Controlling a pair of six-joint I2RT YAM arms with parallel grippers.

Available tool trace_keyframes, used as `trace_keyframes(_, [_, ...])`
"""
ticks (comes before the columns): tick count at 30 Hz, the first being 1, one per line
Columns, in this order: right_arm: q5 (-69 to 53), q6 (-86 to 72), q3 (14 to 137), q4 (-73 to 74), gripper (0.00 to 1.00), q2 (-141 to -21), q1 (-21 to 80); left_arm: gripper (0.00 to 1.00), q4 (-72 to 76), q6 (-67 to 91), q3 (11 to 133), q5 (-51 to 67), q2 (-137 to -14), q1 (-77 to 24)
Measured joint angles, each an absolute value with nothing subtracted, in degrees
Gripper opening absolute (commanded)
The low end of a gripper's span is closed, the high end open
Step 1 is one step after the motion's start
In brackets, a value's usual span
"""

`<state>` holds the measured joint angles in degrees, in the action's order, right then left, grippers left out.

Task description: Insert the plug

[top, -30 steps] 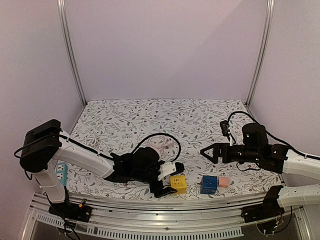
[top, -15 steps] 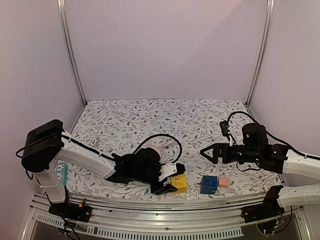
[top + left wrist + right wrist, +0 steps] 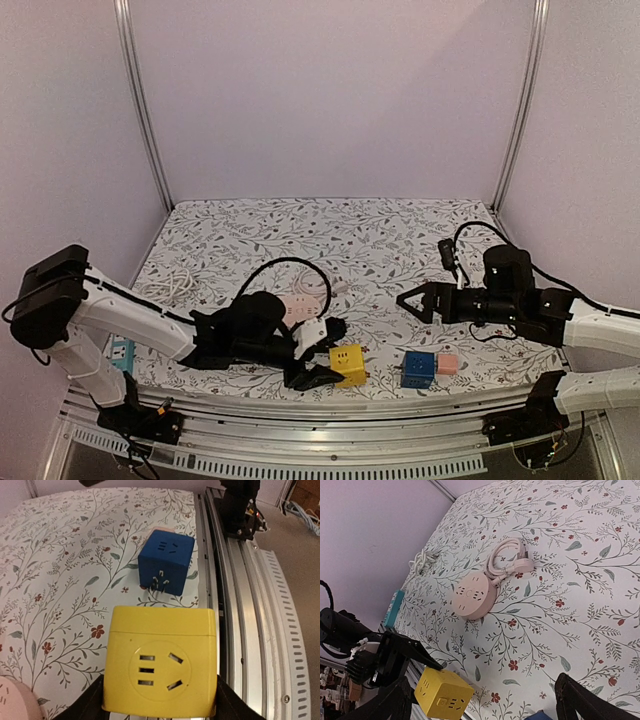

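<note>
My left gripper (image 3: 328,354) is shut on a yellow socket cube (image 3: 348,364), with a finger against each side of it (image 3: 160,672). The cube is near the table's front edge, its socket face toward the left wrist camera. It also shows in the right wrist view (image 3: 443,695). A blue cube (image 3: 166,565) with metal plug prongs on its near face lies on the mat just beyond, to the right of the yellow cube (image 3: 418,368). My right gripper (image 3: 415,302) is open and empty, held above the mat behind the blue cube.
A small pink cube (image 3: 448,363) sits next to the blue one. A round pink power strip (image 3: 474,596) with its coiled cable (image 3: 512,560) lies mid-table. A white cable (image 3: 178,285) and a teal strip (image 3: 122,352) are at the left. The metal front rail (image 3: 240,605) runs close by.
My left arm has drawn back to the left and the yellow cube has shifted slightly left with it. The right arm has barely moved.
</note>
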<state>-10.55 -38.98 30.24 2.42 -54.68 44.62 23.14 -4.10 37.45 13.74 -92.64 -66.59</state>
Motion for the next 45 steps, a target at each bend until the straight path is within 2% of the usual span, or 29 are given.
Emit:
trace_keyframes(11, [-27.73, -42.39, 36.75, -0.1, 0.99, -62.89, 45.43, 0.18, 34.76, 1.91, 28.8, 18.94, -81.41, -65.12])
trace_keyframes(18, [-33.5, -43.0, 41.93, 3.01, 0.99, -68.36, 53.17, 0.17, 39.55, 3.25, 25.63, 20.4, -81.23, -64.18])
trace_keyframes(45, [-33.39, -45.28, 50.19, 9.52, 0.99, -79.07, 61.14, 0.15, 44.31, 3.81, 23.42, 21.82, -79.37, -64.05])
